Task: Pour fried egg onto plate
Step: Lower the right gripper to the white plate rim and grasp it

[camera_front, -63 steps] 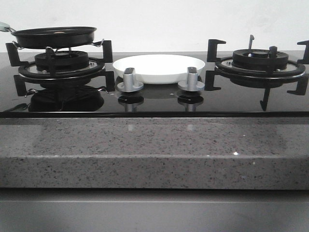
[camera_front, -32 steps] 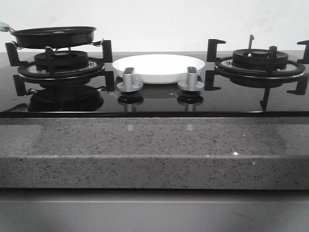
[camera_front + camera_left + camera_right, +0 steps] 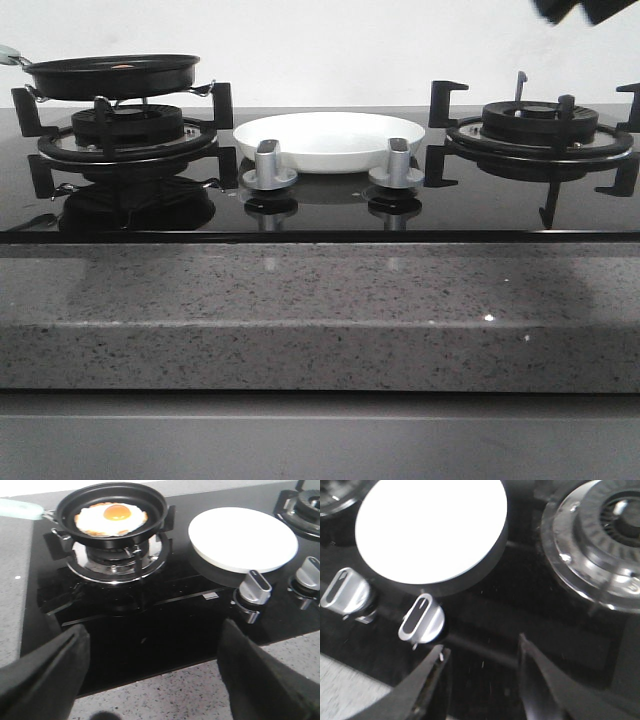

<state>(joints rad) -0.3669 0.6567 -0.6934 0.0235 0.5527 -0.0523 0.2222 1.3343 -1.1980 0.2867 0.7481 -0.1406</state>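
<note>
The fried egg [image 3: 111, 517], white with an orange yolk, lies flat in the black frying pan [image 3: 155, 510] on the left burner. In the front view the pan [image 3: 110, 75] hides the egg behind its rim. The empty white plate [image 3: 330, 135] sits on the hob between the two burners, behind the knobs; it also shows in the left wrist view [image 3: 243, 537] and the right wrist view [image 3: 431, 527]. My left gripper [image 3: 155, 645] is open and empty over the hob's front edge, well short of the pan. My right gripper [image 3: 480, 652] is open and empty above the glass near the right knob.
Two silver knobs [image 3: 269, 165] [image 3: 398, 163] stand in front of the plate. The right burner [image 3: 540, 130] carries black pan supports. The pan has a pale green handle [image 3: 20, 509] pointing left. A speckled grey counter [image 3: 320, 310] runs along the front. A dark arm part [image 3: 585, 10] shows top right.
A dark part of the right arm has come into the top right corner of the front view. The pan, plate and knobs have not moved.
</note>
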